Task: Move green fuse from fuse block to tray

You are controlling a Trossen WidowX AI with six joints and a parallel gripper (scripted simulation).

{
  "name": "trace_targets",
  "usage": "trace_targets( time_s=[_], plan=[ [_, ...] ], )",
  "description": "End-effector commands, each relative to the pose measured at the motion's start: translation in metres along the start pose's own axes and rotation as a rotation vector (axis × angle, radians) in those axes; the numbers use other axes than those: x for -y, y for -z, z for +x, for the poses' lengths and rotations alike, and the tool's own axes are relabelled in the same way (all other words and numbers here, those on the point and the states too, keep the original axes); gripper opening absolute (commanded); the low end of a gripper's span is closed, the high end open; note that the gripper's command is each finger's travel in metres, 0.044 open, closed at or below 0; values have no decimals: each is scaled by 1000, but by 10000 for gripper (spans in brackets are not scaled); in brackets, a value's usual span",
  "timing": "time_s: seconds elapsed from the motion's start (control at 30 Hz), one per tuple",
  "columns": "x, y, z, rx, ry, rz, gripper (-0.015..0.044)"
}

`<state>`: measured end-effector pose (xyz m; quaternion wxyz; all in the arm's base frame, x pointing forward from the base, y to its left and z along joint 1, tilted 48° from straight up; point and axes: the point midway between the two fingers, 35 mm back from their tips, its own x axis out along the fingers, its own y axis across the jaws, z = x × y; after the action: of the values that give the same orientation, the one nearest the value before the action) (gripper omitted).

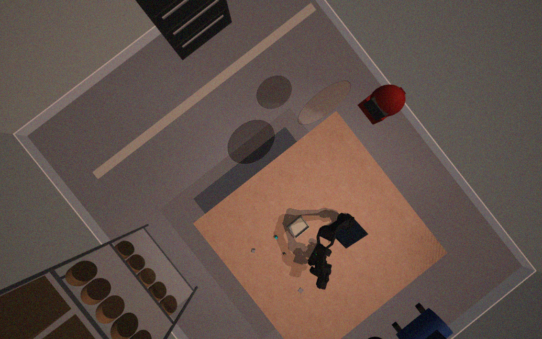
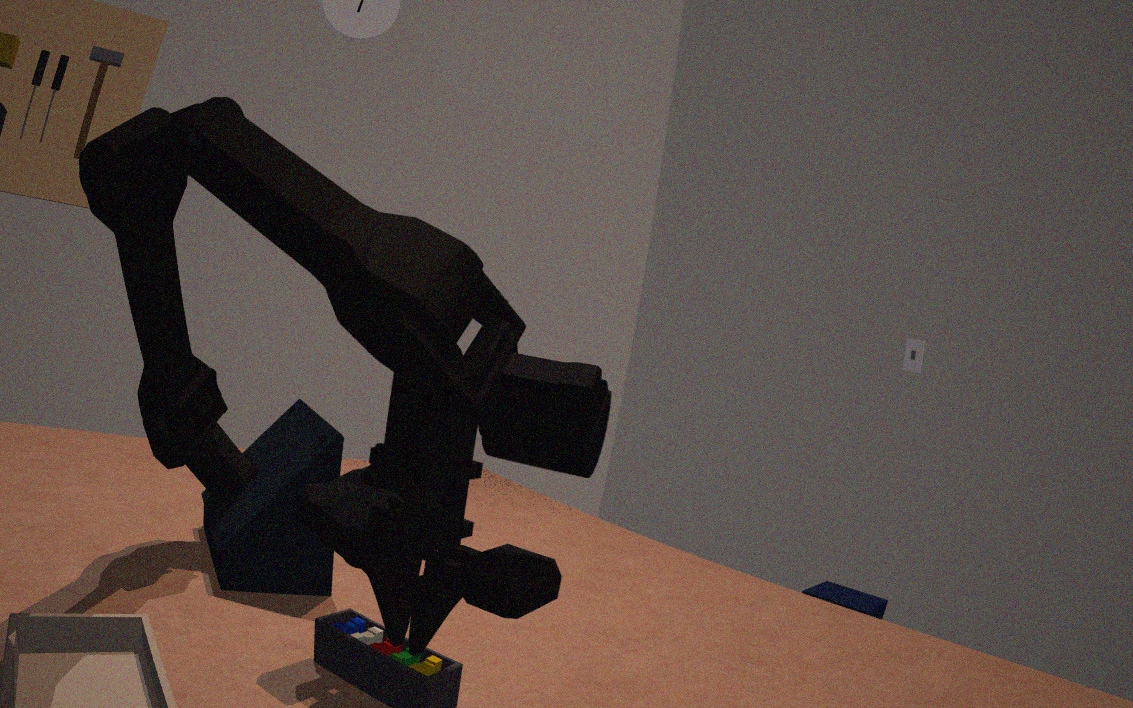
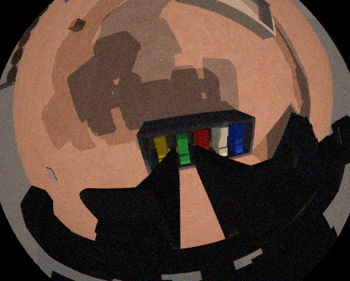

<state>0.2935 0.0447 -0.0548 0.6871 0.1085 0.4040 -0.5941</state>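
Note:
The green fuse (image 2: 404,656) (image 3: 182,142) sits in the dark fuse block (image 2: 359,664) (image 3: 194,121), between the yellow fuse (image 2: 428,666) (image 3: 160,144) and the red fuse (image 2: 384,647) (image 3: 201,136). My gripper (image 2: 405,647) (image 3: 184,152) points down with its fingertips a narrow gap apart, one on each side of the green fuse's top. The fingers are open; I see no grip on the fuse. Whether a tip touches a neighbouring fuse cannot be told. The grey tray (image 1: 302,232) (image 2: 77,631) (image 3: 233,15) stands apart from the block.
The white fuse (image 2: 367,634) (image 3: 221,136) and blue fuse (image 2: 350,625) (image 3: 236,135) fill the block's other end. Small loose pieces lie on the table: a teal one (image 1: 275,236), a brown one (image 3: 77,25) and grey ones, one at the left (image 1: 252,250).

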Motion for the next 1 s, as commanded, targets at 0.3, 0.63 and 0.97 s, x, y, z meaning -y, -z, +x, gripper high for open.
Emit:
trace_targets(
  time_s=[0.3, 0.63, 0.97],
  plan=[
    [0, 0, 9, 5, 0, -6, 67],
    [0, 0, 8, 0, 0, 1, 7],
    [0, 0, 6, 0, 0, 0, 0]
  ],
)
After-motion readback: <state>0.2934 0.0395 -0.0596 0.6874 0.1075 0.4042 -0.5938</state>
